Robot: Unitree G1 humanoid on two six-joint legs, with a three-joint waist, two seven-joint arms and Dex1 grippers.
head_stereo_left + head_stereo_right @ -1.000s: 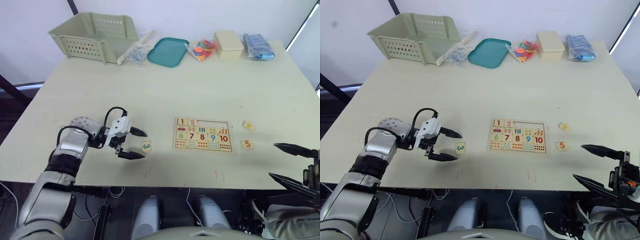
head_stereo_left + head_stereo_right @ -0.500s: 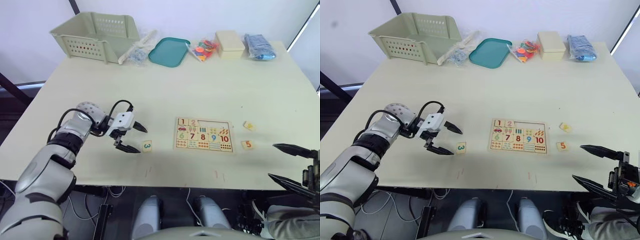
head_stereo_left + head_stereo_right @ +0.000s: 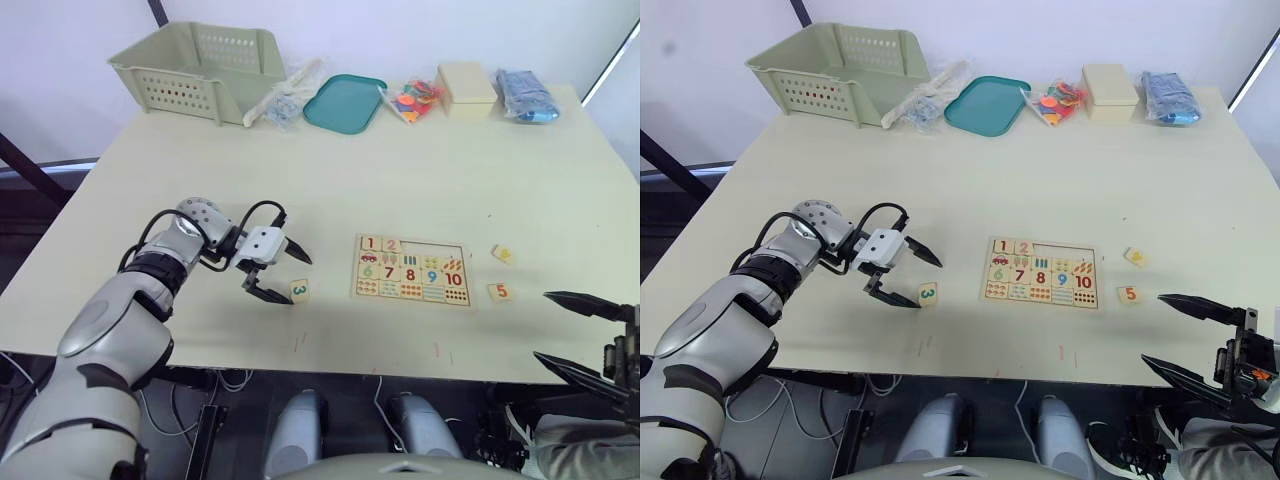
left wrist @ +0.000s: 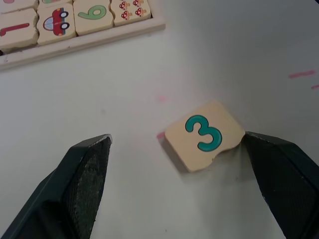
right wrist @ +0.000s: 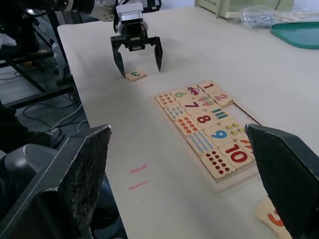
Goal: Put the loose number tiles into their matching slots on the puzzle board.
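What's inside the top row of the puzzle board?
The puzzle board has tile 1 and tile 2 sitting in the first two slots of its top row. The other three slots are empty, and nothing covers them.

Tile 3 [image 3: 298,290] left of board [image 3: 411,270], prob. touching left pincer [image 3: 284,278].

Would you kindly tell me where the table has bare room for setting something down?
Free: the wide stretch between the teal tray and the puzzle board. Crowded: the far edge by the basket, and around the left gripper at the 3 tile.
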